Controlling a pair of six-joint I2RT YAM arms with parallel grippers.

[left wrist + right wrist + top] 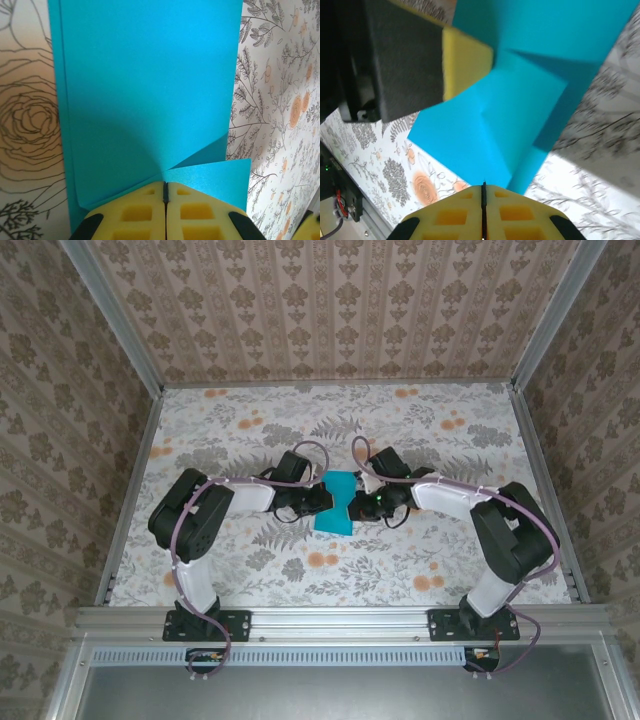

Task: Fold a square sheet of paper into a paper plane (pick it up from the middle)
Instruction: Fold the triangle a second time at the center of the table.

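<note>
Square sheet of paper [334, 503], creased, mid-desk [420, 560] between both hands. Left hand [318, 498] pinches its left edge, right hand [360, 506] is near its right edge. Contact with desk unclear; folds partly hidden.

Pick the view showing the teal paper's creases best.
Left wrist: the teal paper spans the frame, sharp, its folded flap edges plain. Right wrist shows overlapping layers, partly blocked. Top external: a small, distant teal patch.

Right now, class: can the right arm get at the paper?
Probably yes: the right gripper is closing near the paper's edge, with nothing in between, while the left gripper pinches the opposite side.
</note>
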